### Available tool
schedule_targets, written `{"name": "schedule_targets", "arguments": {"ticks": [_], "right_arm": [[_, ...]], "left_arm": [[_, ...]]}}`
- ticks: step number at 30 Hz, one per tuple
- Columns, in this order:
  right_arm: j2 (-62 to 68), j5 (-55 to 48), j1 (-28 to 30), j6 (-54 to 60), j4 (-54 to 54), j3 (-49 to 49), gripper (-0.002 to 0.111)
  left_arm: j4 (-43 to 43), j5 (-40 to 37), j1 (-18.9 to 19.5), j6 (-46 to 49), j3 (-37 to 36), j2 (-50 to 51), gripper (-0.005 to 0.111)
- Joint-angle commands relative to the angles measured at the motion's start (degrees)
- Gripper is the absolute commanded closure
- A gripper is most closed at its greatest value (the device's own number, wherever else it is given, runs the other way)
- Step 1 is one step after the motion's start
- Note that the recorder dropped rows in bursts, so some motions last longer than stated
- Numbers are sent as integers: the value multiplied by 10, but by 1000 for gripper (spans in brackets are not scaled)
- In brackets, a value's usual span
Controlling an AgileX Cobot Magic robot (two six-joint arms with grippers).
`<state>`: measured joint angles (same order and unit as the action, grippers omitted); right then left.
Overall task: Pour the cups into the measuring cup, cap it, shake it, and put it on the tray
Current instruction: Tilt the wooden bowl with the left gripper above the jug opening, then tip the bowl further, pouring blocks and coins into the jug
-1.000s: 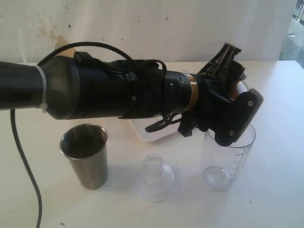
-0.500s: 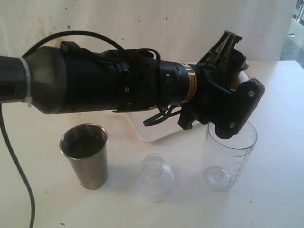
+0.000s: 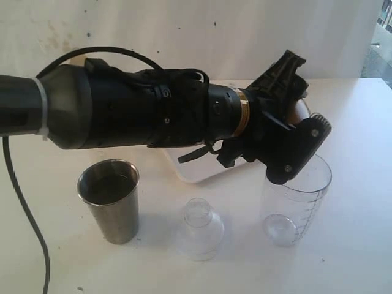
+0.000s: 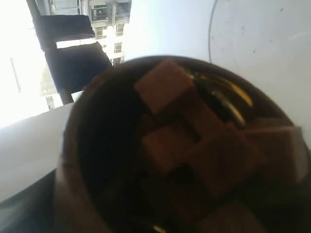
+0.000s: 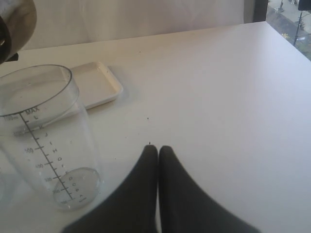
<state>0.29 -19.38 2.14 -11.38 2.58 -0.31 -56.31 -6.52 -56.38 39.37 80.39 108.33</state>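
My left gripper (image 3: 293,105) is shut on the small brown cup (image 3: 301,115) and holds it tipped just above the rim of the clear measuring cup (image 3: 295,202). In the left wrist view the brown cup (image 4: 92,145) fills the picture, with brown cubes (image 4: 165,87) lying inside it. The steel tumbler (image 3: 111,206) stands upright at the front left. Behind the arm lies the white tray (image 3: 197,170), partly hidden. My right gripper (image 5: 158,148) is shut and holds nothing, well above the table beside the measuring cup (image 5: 44,138), which looks empty. The tray (image 5: 99,83) lies beyond it.
A small clear domed lid (image 3: 199,230) sits on the table between the tumbler and the measuring cup. A black cable (image 3: 27,214) hangs down at the left. The table's far edge meets a white wall.
My left wrist has turned, so the gripper and the brown cup are tipped further over the measuring cup's rim. The right gripper and the things on the table have not moved.
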Motion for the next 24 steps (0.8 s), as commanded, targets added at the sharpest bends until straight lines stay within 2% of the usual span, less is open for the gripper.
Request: {"name": "schedule_targets", "arguments": {"ticks": [1,5,10,18,24], "right_arm": [[-3,1,3,-2,3,3,108],[-3,1,3,-2,3,3,108],[-3,1,3,-2,3,3,108],[-3,1,3,1,3,3,108],[-3,1,3,1,3,3,108]], "left_arm": [[-4,-12,-3,-1,4,-4,107],[-4,-17,-3,-7,7,-4,107],[-4,-21,-3,-83,41,-4,107],[-19,-33,-3,-46,51,-4,107],[-28,-85,-27,-51,51,-4,107]]}}
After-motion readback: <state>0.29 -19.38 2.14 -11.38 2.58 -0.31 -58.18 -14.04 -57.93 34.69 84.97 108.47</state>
